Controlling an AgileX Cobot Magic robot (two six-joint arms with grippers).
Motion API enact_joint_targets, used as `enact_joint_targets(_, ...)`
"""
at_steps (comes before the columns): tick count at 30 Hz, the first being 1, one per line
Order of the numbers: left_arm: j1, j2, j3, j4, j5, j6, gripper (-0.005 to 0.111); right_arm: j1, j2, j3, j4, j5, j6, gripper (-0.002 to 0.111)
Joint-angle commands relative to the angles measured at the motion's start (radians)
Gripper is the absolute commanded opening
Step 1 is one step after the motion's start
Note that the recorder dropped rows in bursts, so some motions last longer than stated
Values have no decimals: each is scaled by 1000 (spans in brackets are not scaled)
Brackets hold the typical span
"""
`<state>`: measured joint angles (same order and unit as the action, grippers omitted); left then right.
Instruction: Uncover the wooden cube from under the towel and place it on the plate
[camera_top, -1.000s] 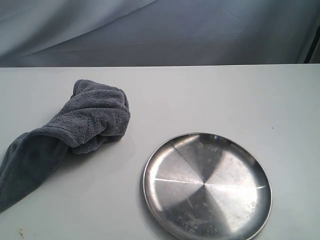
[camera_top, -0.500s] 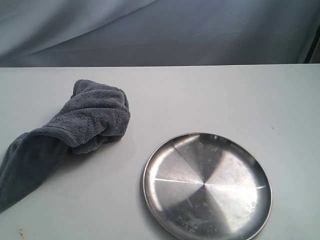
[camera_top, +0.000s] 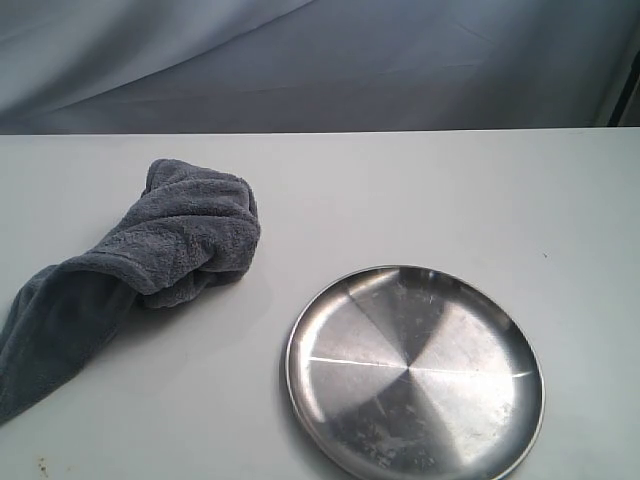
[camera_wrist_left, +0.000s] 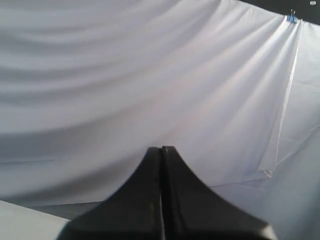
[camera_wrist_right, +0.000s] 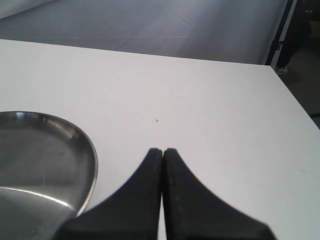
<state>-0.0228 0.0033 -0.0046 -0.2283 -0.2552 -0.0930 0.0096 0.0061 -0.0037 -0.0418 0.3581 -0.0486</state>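
1. Wooden cube first: I can't spot it in any view, so I can't tell where it sits. In the exterior view, the dark grey fluffy terry-cloth towel (camera_top: 170, 240) is bunched into a thick lump on the left side of the flat white table (camera_top: 400, 190). A long tail of it trails toward the near-left corner. Whether the cube is inside that lump, the pictures don't show.
2. Same view: the big round shiny silver metal plate (camera_top: 415, 370) lies flat on the near right, well apart from the towel. Its scratched surface throws back bright streaks, and its near rim runs right to the bottom of the picture. A grey draped backdrop cloth (camera_top: 320, 60) hangs behind the table's far edge.
3. Left wrist view: the left gripper (camera_wrist_left: 161, 150) is closed, black fingers pressed flat together with nothing between them. It faces a creased white hanging sheet (camera_wrist_left: 150, 75) with a small blue clip (camera_wrist_left: 291, 18) at one upper corner. A sliver of the white table shows in one corner of the frame.
4. Right wrist view: the right gripper (camera_wrist_right: 163, 150) is closed too, black fingers touching and holding nothing. The plate's rim curves past just beside the fingers. Beyond them is bare white tabletop with a tiny dark speck (camera_wrist_right: 157, 120), then the table's far and right edges.
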Motion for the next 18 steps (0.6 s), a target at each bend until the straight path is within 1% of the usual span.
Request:
enact_joint_targets(1,-5,-3,5,171,-110,-188,0,2,-6,4,5,-9,-3,0)
enact_joint_targets(2,-5,-3,2,253,-116,-248,0,2,-6,4,5,-9,-3,0)
enact_joint_targets(3,-5,-3,-34,370,-116,-351,0,2,-6,4,5,-9,-3,0)
enact_joint_targets(4,-5,-3,-59,399,-116,-388,0,2,-6,4,5,-9,-3,0)
enact_joint_targets(5,-5,22,-114,403,-103,-404,0,2,-6,4,5,-9,-3,0)
enact_joint_targets(10,-5,218,-271,409,-112,-406,0,2,-6,4,5,-9,-3,0)
enact_joint_targets(12,-5,314,-329,454,-146,-406,0,2,-6,4,5,-9,-3,0)
enact_joint_targets(13,-5,370,-360,483,-186,-406,0,2,-6,4,5,-9,-3,0)
enact_joint_targets(15,-5,492,-419,541,-309,-394,0,2,-6,4,5,-9,-3,0)
enact_joint_targets(16,-5,555,-451,570,-389,-357,0,2,-6,4,5,-9,-3,0)
enact_joint_targets(18,-5,664,-514,616,-521,-228,0,2,-6,4,5,-9,-3,0)
